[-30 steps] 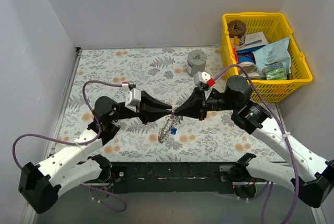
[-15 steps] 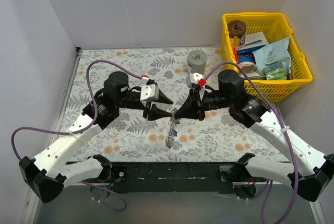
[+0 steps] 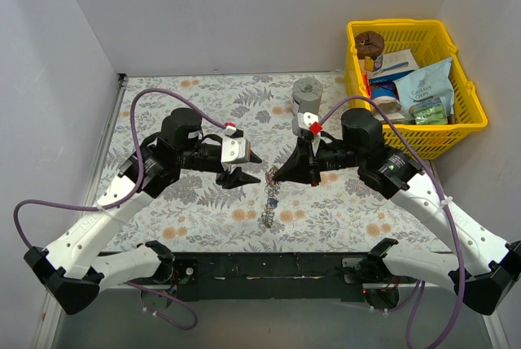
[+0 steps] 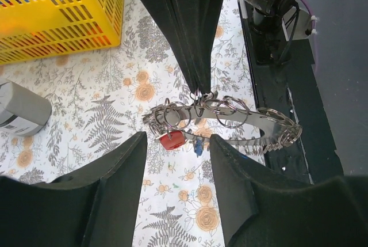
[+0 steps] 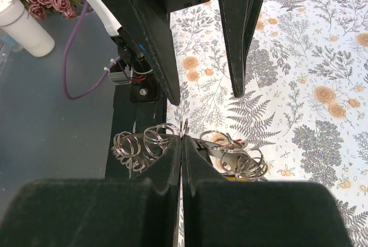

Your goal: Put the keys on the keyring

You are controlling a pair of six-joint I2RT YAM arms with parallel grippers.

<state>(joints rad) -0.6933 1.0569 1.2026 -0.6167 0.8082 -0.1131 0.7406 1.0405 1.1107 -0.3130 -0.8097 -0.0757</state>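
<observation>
At lower centre of the top view, the keyring [image 3: 269, 199] hangs from the right gripper [image 3: 277, 176], whose jaws are pressed together on its rim. It is a thin silver loop bristling with small split rings. A red key [image 4: 171, 140] and a blue key [image 4: 197, 148] dangle near its left end in the left wrist view. The left gripper [image 3: 249, 167] sits just beside it, jaws spread and holding nothing.

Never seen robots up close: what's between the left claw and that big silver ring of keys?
Nothing: only bare flowered tablecloth shows between the left claw and the large silver metal keyring, in the top view.
</observation>
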